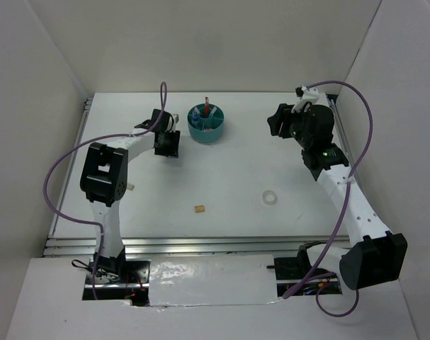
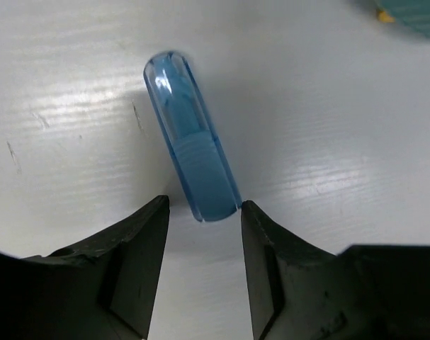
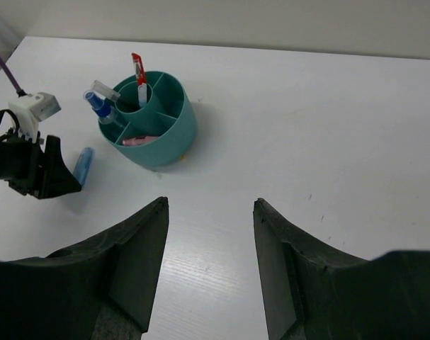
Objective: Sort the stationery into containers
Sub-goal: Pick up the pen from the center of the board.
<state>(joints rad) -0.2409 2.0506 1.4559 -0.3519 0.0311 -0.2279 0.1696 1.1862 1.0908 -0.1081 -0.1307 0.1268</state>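
Observation:
The round teal organiser [image 1: 207,122] stands at the back centre; it also shows in the right wrist view [image 3: 149,120], holding pens in the central cup and a pink eraser [image 3: 140,140] in an outer compartment. A light blue eraser [image 2: 190,156] lies flat on the table left of it. My left gripper [image 2: 204,212] is open, low over the table, with the eraser's near end just between its fingertips. My right gripper [image 3: 210,205] is open and empty, to the right of the organiser [image 1: 277,122]. A clear tape ring [image 1: 270,197] and a tiny tan block [image 1: 199,209] lie mid-table.
White walls enclose the table on the left, back and right. The left gripper [image 1: 167,144] sits close beside the organiser's left side. A metal rail runs along the near table edge [image 1: 200,244].

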